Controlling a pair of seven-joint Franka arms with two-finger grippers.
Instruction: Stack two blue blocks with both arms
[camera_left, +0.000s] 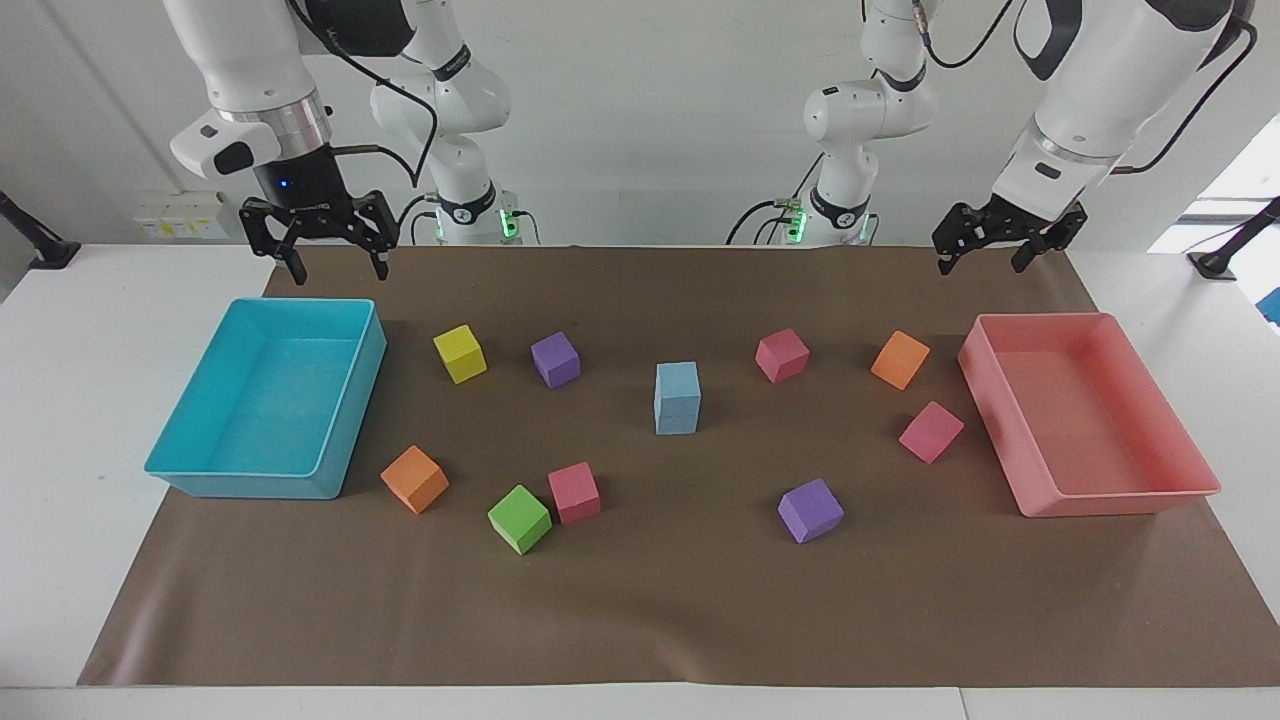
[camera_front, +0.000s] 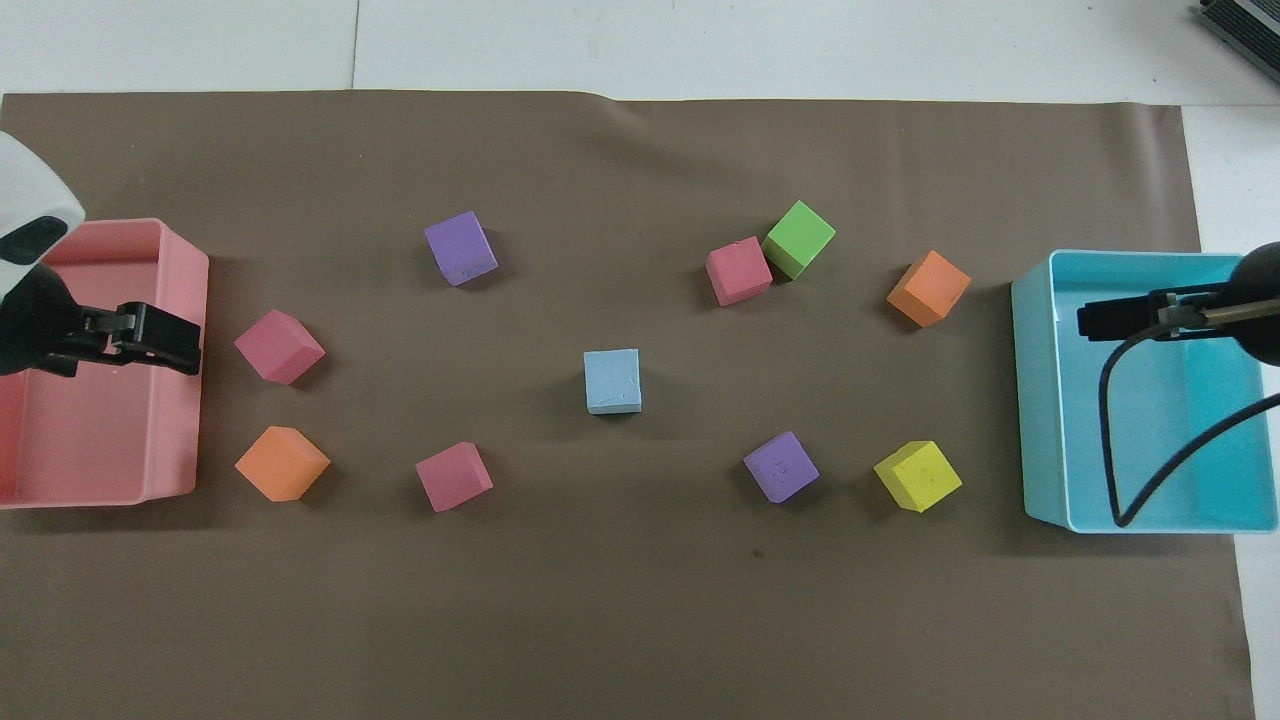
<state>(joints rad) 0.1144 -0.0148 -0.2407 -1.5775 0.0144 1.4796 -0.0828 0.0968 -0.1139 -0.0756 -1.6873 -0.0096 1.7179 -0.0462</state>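
1. The two blue blocks (camera_left: 677, 397) stand stacked, one squarely on the other, at the middle of the brown mat (camera_left: 660, 610) that covers the worktop (camera_left: 60, 420); from overhead only the top block (camera_front: 612, 381) shows.
2. The right pincer (camera_left: 330, 262) hangs in the air by the middle of the turquoise tray (camera_left: 190, 480), its fingers spread apart and holding nothing.
3. The left pincer (camera_left: 988, 256) hangs above the mat by the pink tray (camera_left: 1120, 500), level with the tray's middle, also spread apart and empty.
4. Between the stack and the turquoise tray, a yellow cube (camera_left: 460, 354) and a purple cube (camera_left: 555, 360) lie nearer to the robots than the stack.
5. An orange cube (camera_left: 414, 479), a green cube (camera_left: 519, 519) and a red cube (camera_left: 574, 492) lie farther from the robots; the green and red cubes touch at a corner.
6. Toward the pink tray lie a second red cube (camera_left: 782, 355), a second orange cube (camera_left: 900, 360), a pink cube (camera_left: 930, 432) and a second purple cube (camera_left: 810, 510).
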